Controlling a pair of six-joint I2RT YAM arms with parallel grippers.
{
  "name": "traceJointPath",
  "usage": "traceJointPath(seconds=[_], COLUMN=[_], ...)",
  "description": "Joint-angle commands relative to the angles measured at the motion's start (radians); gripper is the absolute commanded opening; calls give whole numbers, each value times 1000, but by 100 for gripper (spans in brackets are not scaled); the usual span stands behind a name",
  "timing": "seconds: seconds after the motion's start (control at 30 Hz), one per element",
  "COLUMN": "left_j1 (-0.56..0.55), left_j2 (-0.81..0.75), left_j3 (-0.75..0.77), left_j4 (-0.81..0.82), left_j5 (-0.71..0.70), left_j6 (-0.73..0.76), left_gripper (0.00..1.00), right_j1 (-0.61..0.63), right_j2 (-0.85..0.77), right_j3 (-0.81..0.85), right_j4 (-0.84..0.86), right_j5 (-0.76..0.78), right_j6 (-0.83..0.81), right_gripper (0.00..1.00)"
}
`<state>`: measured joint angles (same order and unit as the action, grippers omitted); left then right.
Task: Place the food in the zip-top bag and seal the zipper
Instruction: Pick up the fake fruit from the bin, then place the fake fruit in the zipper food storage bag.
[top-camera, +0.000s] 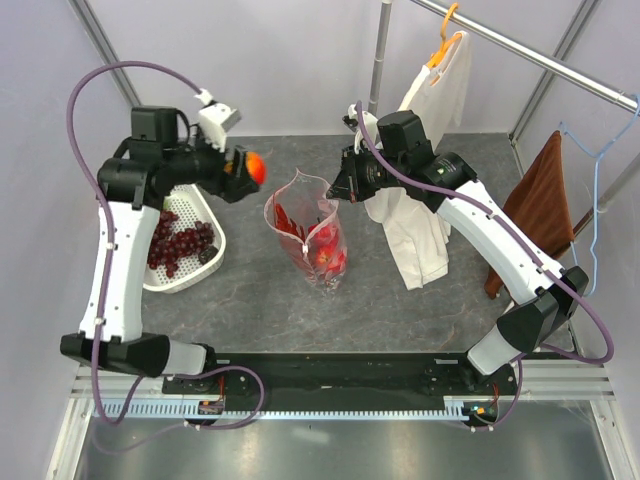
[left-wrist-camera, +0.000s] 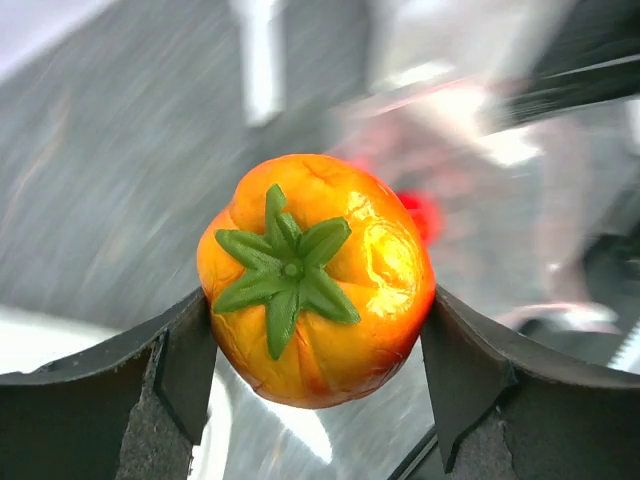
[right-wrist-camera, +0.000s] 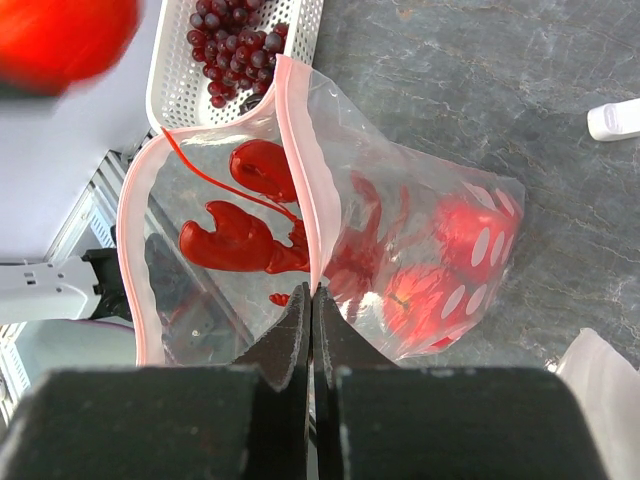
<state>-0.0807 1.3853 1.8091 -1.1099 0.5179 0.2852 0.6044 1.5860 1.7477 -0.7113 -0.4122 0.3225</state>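
Note:
My left gripper (top-camera: 250, 168) is shut on the orange toy fruit (left-wrist-camera: 316, 278) with a green star calyx and holds it in the air, left of the bag's mouth. The clear zip-top bag (top-camera: 312, 232) stands open on the table, with a red toy lobster (right-wrist-camera: 232, 240) and a red apple (right-wrist-camera: 425, 300) inside. My right gripper (right-wrist-camera: 311, 292) is shut on the bag's pink zipper strip (right-wrist-camera: 302, 180) and holds one side of the mouth up. Dark purple grapes (top-camera: 182, 245) lie in the white mesh basket (top-camera: 205, 272).
A cream shirt (top-camera: 415, 225) hangs from a rail behind my right arm and drapes onto the table. A brown cloth (top-camera: 535, 205) hangs at the right. A small white object (right-wrist-camera: 615, 120) lies on the grey table beyond the bag.

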Motion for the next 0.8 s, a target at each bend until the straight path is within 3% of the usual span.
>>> traceJointPath(seconds=[0.0,0.17,0.27,0.4,0.53,0.63,0.77], left_j1=[-205,-370,-412,-415,-413,-409,-319], left_j2=[-26,37,70,83,47,0,-58], left_j3=[65,45,24,30,29,38,44], left_j4=[90,137,148,139,130,127,70], left_j5=[131,79,16,-76,-104,-128,-79], left_j6=[-145,-184,-187,-184,-172,-170,-210], left_gripper=[51,58,64,77,100,100,100], right_j1=[-2,-2,-5,-8,-9,-11,-14], right_j2=[-4,-21,-29,-37,-40,-40,-43], right_j3=[4,-16,-22,-28,-33,-31,-25], right_j4=[32,29,30,29,26,26,23], right_j5=[7,6,4,0,1,1,1], right_j6=[4,3,3,9,9,9,10], right_gripper=[0,0,0,0,0,0,0])
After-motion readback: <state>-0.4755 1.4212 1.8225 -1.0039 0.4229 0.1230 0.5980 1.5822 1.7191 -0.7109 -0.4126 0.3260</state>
